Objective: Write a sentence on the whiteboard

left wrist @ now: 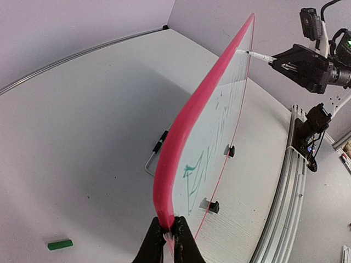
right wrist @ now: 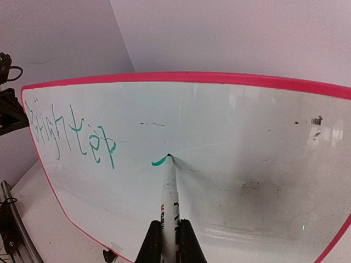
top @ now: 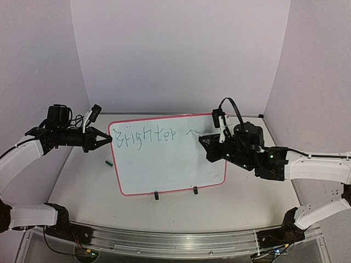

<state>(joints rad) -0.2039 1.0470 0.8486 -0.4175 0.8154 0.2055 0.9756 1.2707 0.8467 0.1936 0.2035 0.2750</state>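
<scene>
Your left end effector [left wrist: 169, 241] is pinched narrow on the whiteboard [top: 164, 164], its fingers closed over the red-pink frame at the board's left short edge. From the left wrist view the board stands tilted up off the desk [top: 219, 211], with a thin wire stand [left wrist: 152, 160] showing behind it.

Your right end effector [right wrist: 170, 241] is clamped on a white marker [right wrist: 169, 189]. The marker's tip touches the board at the end of a short green stroke [right wrist: 159, 161].

The sentence [top: 145, 136] so far reads "Brighter" in green along the upper part of the board, starting close to the left edge, and the fresh stroke sits just to its right. From the stroke, plain white surface runs on to the right frame, and a broad white band lies under the written line down to the near long edge. Two black clips [top: 156, 195] sit on that near edge.

A small green cap [top: 108, 163] lies on the desk just outside the left edge, below your left end effector. Grey desk surface shows between the near edge and the aluminium rail [top: 164, 238].
</scene>
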